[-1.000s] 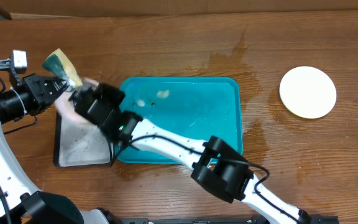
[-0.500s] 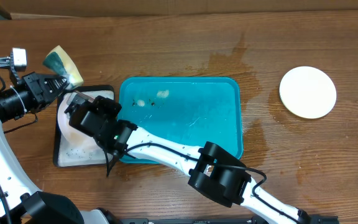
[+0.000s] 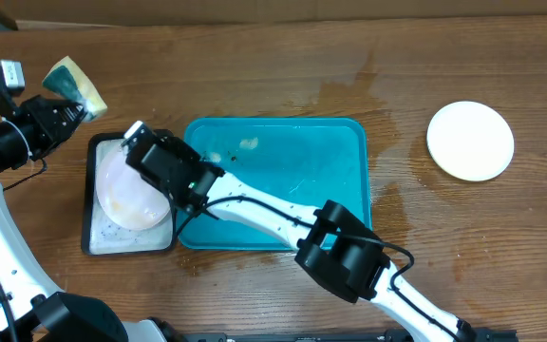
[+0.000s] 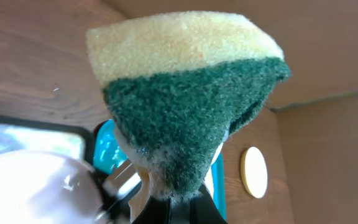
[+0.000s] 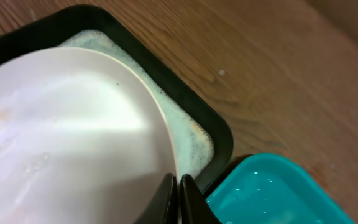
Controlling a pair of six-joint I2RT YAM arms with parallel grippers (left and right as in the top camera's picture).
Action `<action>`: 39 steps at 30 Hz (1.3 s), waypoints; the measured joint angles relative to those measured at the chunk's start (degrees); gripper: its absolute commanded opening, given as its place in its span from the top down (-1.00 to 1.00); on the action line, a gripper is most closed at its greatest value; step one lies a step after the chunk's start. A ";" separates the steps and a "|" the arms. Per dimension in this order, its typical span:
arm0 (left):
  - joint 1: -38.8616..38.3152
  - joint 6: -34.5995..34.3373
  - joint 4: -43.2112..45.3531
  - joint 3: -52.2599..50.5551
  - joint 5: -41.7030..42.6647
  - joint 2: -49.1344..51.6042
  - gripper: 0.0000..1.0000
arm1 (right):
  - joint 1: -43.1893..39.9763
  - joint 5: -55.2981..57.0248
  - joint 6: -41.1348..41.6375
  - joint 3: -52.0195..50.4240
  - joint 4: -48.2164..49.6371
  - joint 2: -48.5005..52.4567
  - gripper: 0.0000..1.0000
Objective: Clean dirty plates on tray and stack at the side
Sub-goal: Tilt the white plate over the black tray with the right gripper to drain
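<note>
While its rim is pinched between the closed fingers of the right gripper (image 5: 178, 186), a white plate (image 5: 67, 124) is held over the soapy black-rimmed tray (image 5: 219, 140). Farther back, a yellow-and-green sponge (image 4: 185, 93) is clamped in the left gripper (image 3: 80, 108) above the wooden table (image 3: 254, 66). The teal tray (image 3: 340, 199) is set just beside the black one, and a cream plate (image 3: 470, 141) well apart.

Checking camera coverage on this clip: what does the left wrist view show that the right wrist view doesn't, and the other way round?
Only the left wrist view: the yellow-and-green sponge, filling most of the frame, and a pale plate lying far off on the table. Only the right wrist view: no further object. Both: the right gripper holding the white plate over the black-rimmed tray, a corner of the teal tray and the wooden table.
</note>
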 measured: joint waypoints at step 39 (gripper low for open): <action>0.00 -5.07 -1.95 0.00 -20.17 0.00 0.92 | 2.38 31.61 -38.66 5.70 28.02 -1.79 0.93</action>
